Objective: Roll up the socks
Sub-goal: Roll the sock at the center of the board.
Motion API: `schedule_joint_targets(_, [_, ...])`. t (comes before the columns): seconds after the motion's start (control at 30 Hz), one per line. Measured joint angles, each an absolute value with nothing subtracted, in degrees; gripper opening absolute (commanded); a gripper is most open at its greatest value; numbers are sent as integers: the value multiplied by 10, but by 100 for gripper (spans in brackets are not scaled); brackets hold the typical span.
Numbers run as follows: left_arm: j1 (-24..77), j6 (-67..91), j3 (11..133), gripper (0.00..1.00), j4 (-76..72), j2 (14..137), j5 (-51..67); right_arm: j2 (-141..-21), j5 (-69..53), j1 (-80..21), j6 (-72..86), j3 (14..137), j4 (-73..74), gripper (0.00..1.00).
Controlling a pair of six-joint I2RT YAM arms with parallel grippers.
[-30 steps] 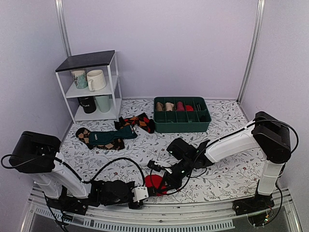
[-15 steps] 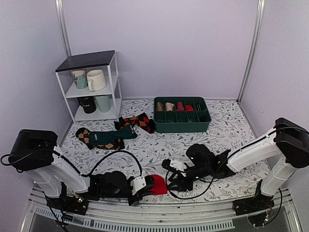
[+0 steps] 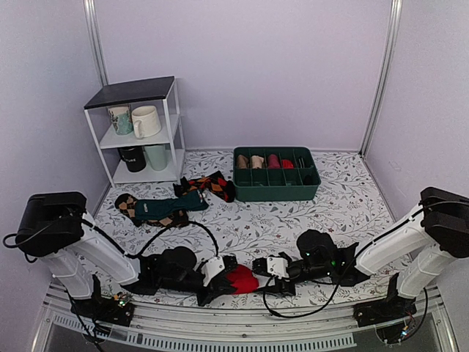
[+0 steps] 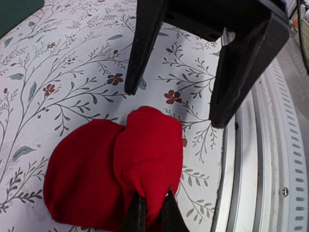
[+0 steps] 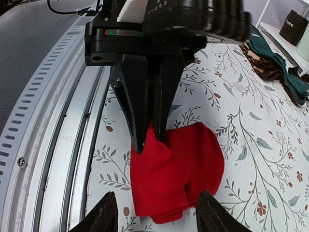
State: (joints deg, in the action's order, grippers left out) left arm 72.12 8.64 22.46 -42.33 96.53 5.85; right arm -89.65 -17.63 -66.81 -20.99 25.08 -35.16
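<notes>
Red socks (image 3: 242,279) lie on the flowered table (image 3: 352,198) close to its near edge, at about 6 o'clock of the top view, between my two grippers. They are folded into one short, thick lump, almost round from above, so I cannot tell its long axis there. In the left wrist view the socks (image 4: 116,169) show two lobes side by side. The lump is broader across than deep, and its higher lobe points to about 1 o'clock, toward the other arm. The green tray (image 3: 277,196) is well apart at 12 o'clock from the lump, and the teal sock (image 3: 168,207) is at about 10 o'clock.

My left gripper (image 3: 222,281) comes in from 9 o'clock, and its jaws are pressed together on a fold of the red fabric at the lump's edge. In the right wrist view this gripper (image 5: 150,142) bites the top corner of the socks (image 5: 183,169), and the fingers (image 4: 137,217) have the knit bunched between them.

My right gripper (image 3: 265,283) lies low at 3 o'clock of the lump with its jaws spread about half wide and holding nothing. Its fingertips (image 4: 130,89) stand just beside the fabric, with the end of the lump showing between them.
</notes>
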Motion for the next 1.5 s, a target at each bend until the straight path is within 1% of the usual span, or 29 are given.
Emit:
schedule_joint_targets(0.1, [719,88,225,0,-422,966,64,-919,-177,-674,-225,272,-349,56])
schedule_joint_targets(0.23, [716,92,225,0,-422,966,69,-946,-177,-680,-235,294,-346,48])
schedule_joint_targets(0.4, [715,96,225,0,-422,966,71,-966,-176,-682,-234,305,-329,46])
schedule_joint_targets(0.47, [714,96,225,0,-422,966,72,-971,-176,-682,-232,308,-325,43])
schedule_joint_targets(0.5, [714,96,225,0,-423,967,72,-972,-176,-682,-232,309,-325,40])
schedule_joint_targets(0.57, [714,96,225,0,-425,968,73,-978,-176,-682,-230,313,-321,29])
schedule_joint_targets(0.63, [713,97,225,0,-425,968,74,-986,-175,-682,-225,323,-311,16])
schedule_joint_targets(0.67, [713,97,225,0,-425,968,74,-990,-175,-682,-224,329,-305,7])
schedule_joint_targets(0.7, [713,97,225,0,-424,968,73,-993,-176,-682,-218,337,-296,3])
schedule_joint_targets(0.73, [713,97,225,0,-424,967,72,-995,-175,-681,-217,345,-287,1])
schedule_joint_targets(0.77, [712,100,223,15,-423,965,69,-997,-175,-681,-215,353,-277,0])
schedule_joint_targets(0.8, [711,100,220,37,-421,960,66,-1000,-175,-680,-213,360,-268,0])
schedule_joint_targets(0.83, [710,99,217,41,-416,953,60,-1002,-175,-680,-212,367,-262,0])
schedule_joint_targets(0.93, [717,80,202,43,-383,917,20,-1009,-179,-679,-194,387,-240,0])
schedule_joint_targets(1.0, [735,53,179,44,-368,866,-24,-1009,-186,-676,-178,396,-222,0])
schedule_joint_targets(1.1, [763,7,149,43,-370,783,-48,-1009,-206,-665,-149,414,-184,0])
schedule_joint_targets(1.2, [770,-22,133,44,-380,745,-57,-1011,-232,-650,-124,444,-124,0])
schedule_joint_targets(1.3, [774,-48,122,49,-387,748,-65,-1030,-270,-631,-99,489,-56,0])
schedule_joint_targets(1.5, [785,-80,127,47,-415,818,-88,-1068,-335,-606,-57,549,29,0])
